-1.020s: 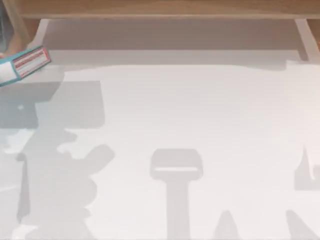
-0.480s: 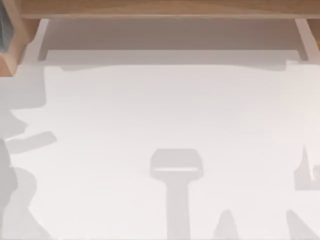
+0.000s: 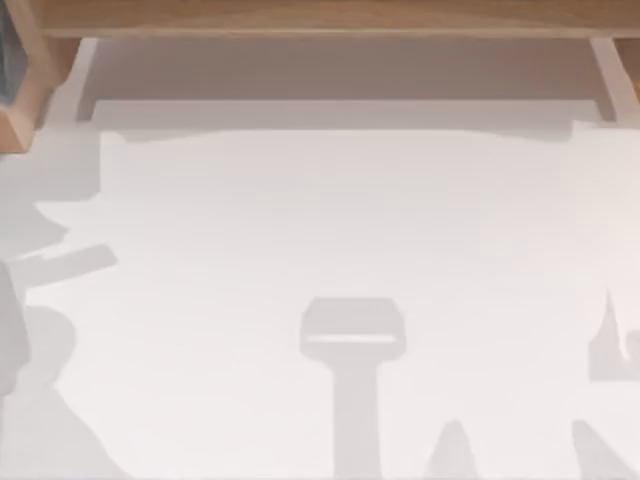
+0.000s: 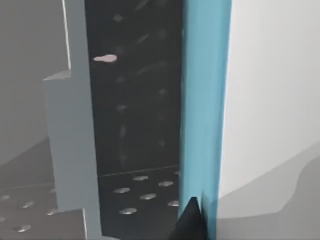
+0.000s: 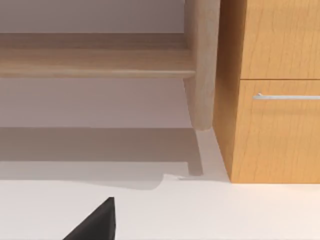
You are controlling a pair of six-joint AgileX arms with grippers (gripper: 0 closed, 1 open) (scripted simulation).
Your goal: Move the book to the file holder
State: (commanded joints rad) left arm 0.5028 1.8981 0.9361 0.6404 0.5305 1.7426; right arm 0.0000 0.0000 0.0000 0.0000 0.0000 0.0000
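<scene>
while the left gripper [image 4: 192, 220] sits right against the book [image 4: 205, 115], whose teal edge stands inside the file holder [image 3: 22, 95] at the table's [image 3: 350, 220] far left, whether it's clamped is hidden. right arm's parked near a wooden cabinet [image 5: 272, 90].

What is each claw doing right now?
Left claw: against the book by the file holder; grip cannot be told.
Right claw: empty, parked near the wooden cabinet.
</scene>
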